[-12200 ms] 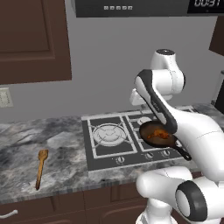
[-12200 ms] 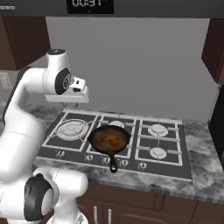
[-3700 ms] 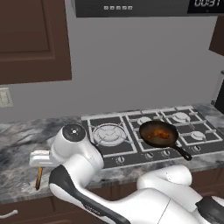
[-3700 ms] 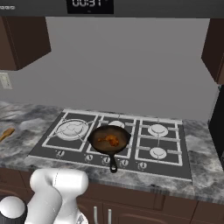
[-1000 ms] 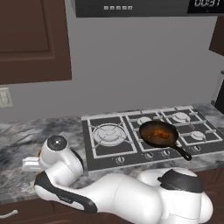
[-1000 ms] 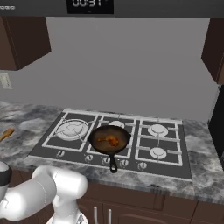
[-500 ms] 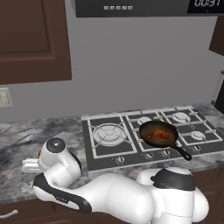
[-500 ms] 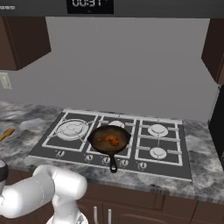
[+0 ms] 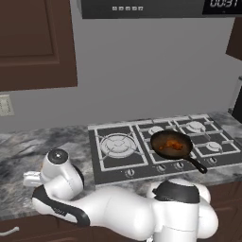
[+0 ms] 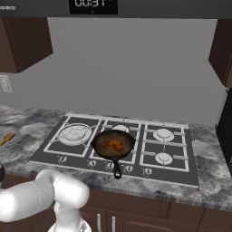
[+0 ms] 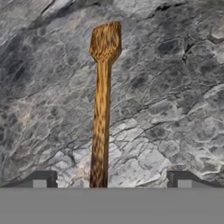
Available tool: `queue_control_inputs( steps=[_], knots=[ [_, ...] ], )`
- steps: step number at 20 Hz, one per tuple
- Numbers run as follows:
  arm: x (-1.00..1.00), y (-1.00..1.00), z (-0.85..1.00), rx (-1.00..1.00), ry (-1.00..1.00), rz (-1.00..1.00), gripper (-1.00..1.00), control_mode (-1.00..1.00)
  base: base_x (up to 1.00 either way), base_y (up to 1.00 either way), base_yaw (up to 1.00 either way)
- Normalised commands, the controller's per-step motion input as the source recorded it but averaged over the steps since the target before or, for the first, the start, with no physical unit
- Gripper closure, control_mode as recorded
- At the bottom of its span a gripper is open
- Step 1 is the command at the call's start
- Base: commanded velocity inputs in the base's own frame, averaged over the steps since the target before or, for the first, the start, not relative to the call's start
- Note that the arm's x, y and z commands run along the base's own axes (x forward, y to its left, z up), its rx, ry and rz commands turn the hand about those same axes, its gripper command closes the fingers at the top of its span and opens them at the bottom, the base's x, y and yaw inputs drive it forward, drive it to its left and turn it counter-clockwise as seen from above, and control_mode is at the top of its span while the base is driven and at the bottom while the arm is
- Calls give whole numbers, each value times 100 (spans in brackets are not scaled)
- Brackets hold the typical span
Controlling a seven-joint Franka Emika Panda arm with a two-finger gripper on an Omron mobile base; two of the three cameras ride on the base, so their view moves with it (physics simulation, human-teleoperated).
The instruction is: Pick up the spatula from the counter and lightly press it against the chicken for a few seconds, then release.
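Bending low across the lower left of the left base view, the arm reaches over the grey marbled counter (image 9: 19, 146). Right of centre, a dark pan (image 9: 171, 144) on the hob (image 9: 118, 146) holds the chicken (image 9: 171, 145). At the top edge of the right base view, a cropped display (image 10: 93, 3) reads 00:31, and the spatula (image 10: 7, 137) tip shows at far left. In the hand view it lies flat, blade toward the top, handle running down between the gripper's (image 11: 113, 180) spread fingers (image 11: 43, 179), which do not touch it.
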Motion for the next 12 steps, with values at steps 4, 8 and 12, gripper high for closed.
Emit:
queue_control_inputs(
  steps=[4,8,12],
  knots=[
    [15,12,-11,0,5,-1,-100,-100,0,0,0],
    [13,10,-15,0,4,-1,-100,-100,0,0,0],
    [11,11,-19,0,3,-1,-100,-100,0,0,0]
  ],
)
